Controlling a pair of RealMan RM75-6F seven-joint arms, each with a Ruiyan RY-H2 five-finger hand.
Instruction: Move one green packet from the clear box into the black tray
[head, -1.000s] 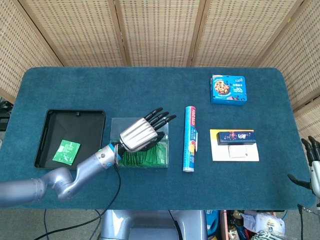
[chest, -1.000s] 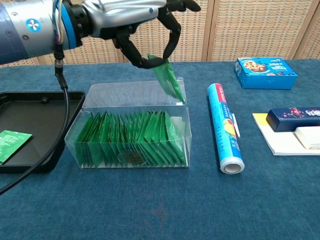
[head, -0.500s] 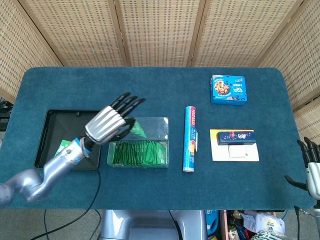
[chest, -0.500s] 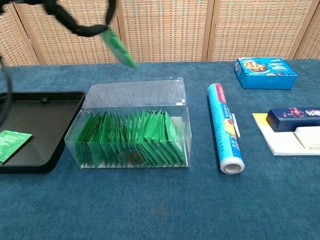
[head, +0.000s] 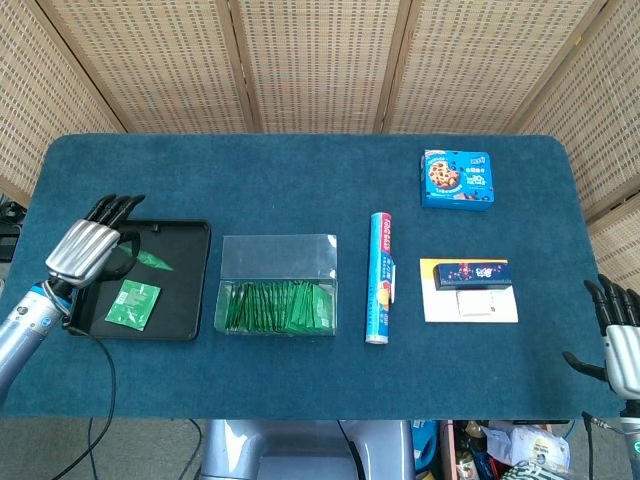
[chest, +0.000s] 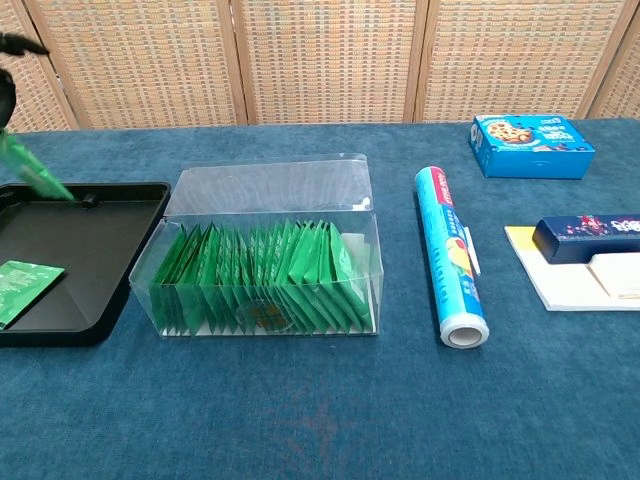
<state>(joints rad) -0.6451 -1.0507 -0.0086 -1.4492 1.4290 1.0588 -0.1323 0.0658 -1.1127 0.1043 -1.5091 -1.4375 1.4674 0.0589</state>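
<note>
Green packet (head: 152, 260): pinched in left hand (head: 88, 248) above black tray (head: 190, 280).
Risk: releasing high lets it flutter onto the rim.
Right hand (head: 620, 340): fingers apart, idle.

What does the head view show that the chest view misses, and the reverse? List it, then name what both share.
Only the head view shows the left hand whole over the black tray, and the right hand at the table's near right corner. Only the chest view shows the clear box's front wall side-on, packets upright behind it. Both show the held green packet, the packet lying in the tray, the blue roll and the cookie box.
</note>
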